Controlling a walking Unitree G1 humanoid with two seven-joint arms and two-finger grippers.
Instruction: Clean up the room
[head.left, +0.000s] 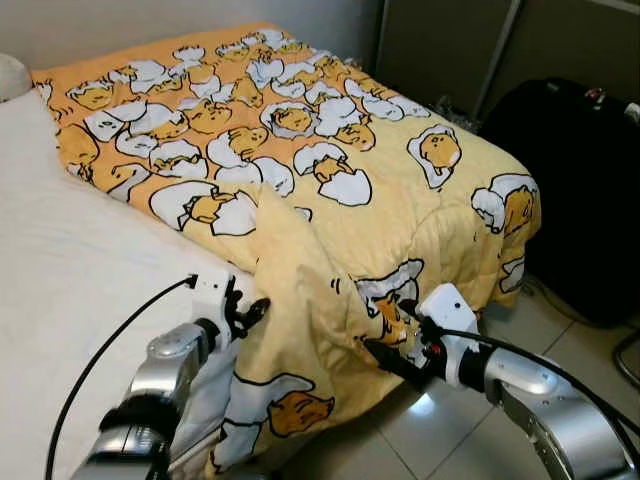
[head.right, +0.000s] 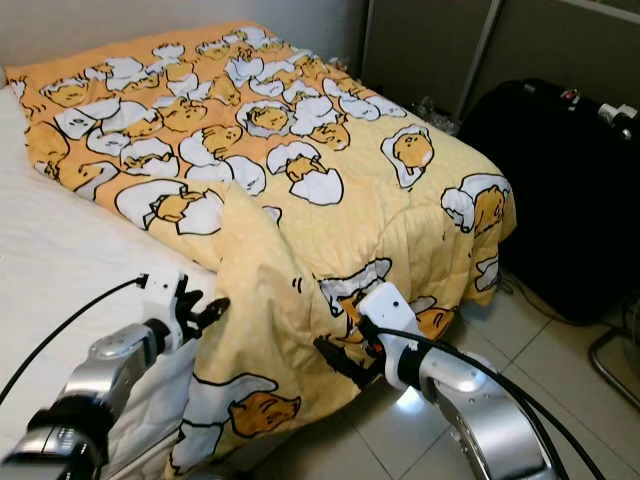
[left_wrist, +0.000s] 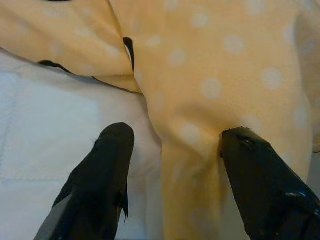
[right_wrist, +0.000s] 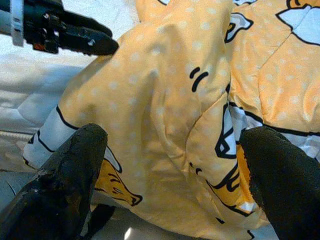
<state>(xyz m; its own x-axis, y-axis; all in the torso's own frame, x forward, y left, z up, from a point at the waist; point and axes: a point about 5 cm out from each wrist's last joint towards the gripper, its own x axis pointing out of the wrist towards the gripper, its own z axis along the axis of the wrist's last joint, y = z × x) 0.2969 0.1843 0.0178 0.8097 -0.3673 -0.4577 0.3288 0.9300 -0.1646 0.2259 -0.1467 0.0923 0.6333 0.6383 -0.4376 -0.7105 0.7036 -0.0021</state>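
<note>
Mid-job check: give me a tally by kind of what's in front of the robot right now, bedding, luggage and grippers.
Yellow egg-print quilt: 1
White mattress sheet: 1
Black suitcase: 1
Grippers at the quilt's edge: 2, left gripper and right gripper, both with fingers open around folds of the quilt
Total: 5

left gripper (head.left: 250, 312): arm reaching forward, jaws spread apart | right gripper (head.left: 385, 355): arm angled inward toward left, jaws spread wide
</note>
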